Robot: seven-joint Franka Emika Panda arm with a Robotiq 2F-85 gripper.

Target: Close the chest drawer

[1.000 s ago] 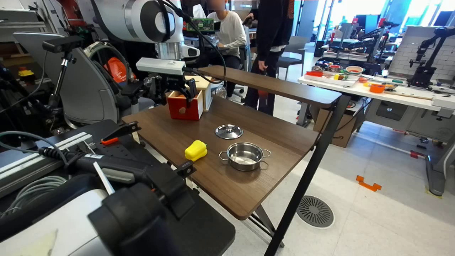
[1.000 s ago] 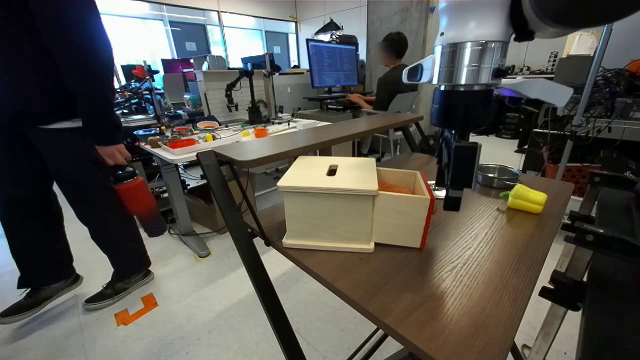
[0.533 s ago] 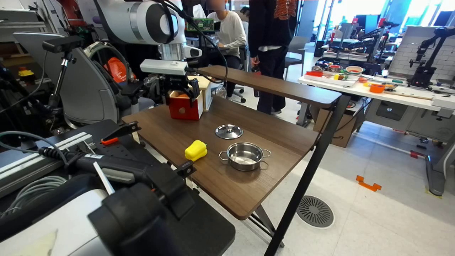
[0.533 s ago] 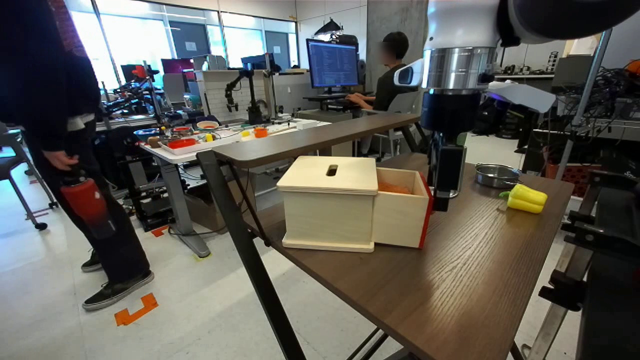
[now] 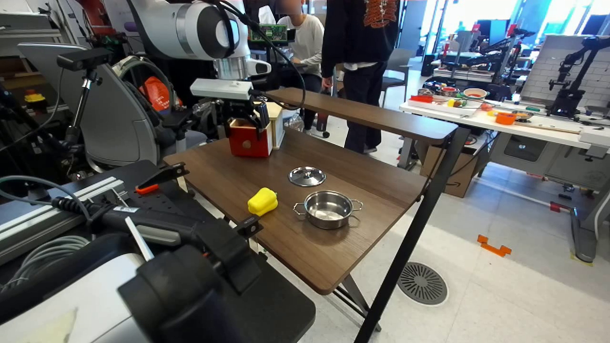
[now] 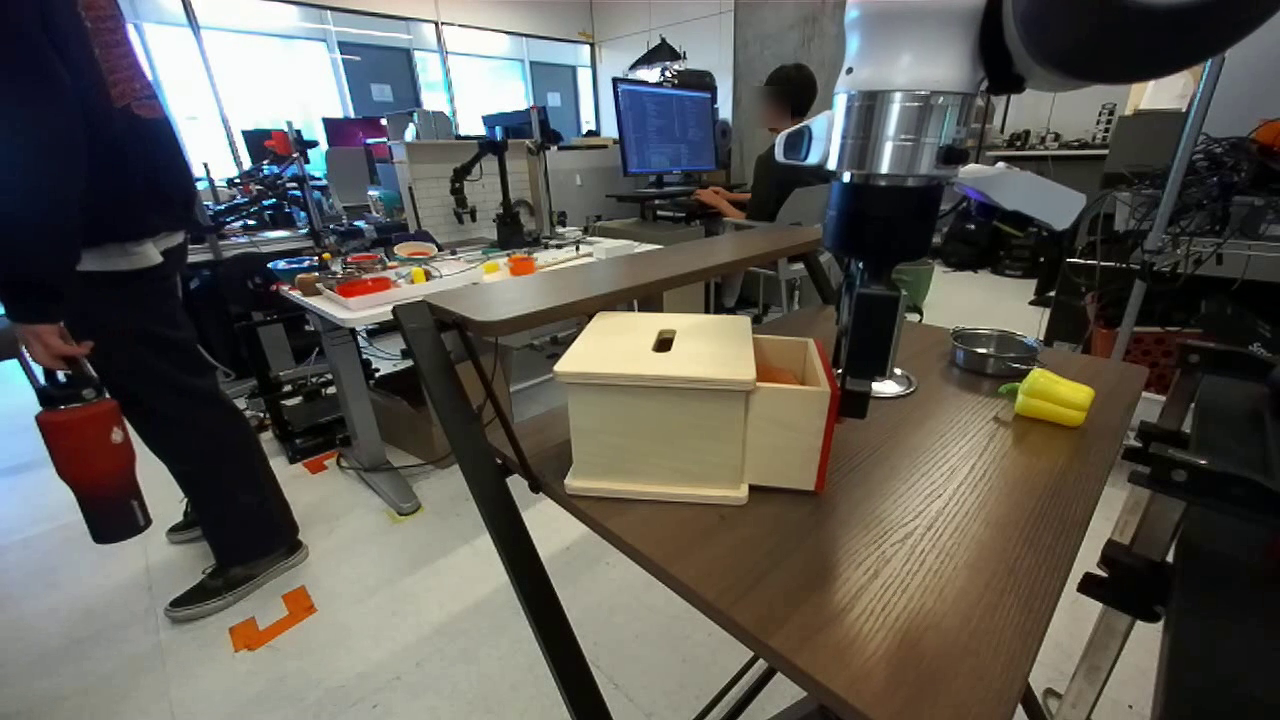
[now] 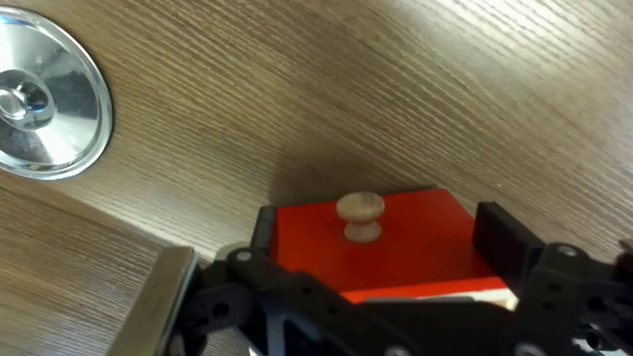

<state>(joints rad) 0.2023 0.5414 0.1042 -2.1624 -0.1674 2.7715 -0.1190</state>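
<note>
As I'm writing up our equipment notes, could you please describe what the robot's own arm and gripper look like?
The arm has rounded white segments, dark joint covers and a shiny metal collar. Black cables loop along it. A flat, pale housing sits above the gripper, which is black, with blocky fingers and small silver screw heads.

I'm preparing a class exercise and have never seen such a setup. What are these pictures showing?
The machine is one robot arm, ending in a two-fingered gripper. Two views come from cameras outside the robot; the close-up comes from its wrist. On the brown table are a pale chest with its red-fronted drawer partly open, a yellow pepper, a steel pot and a lid. The fingers are spread apart at the drawer's front, holding nothing; whether they touch it is hard to tell. The job is closing that drawer.
</note>
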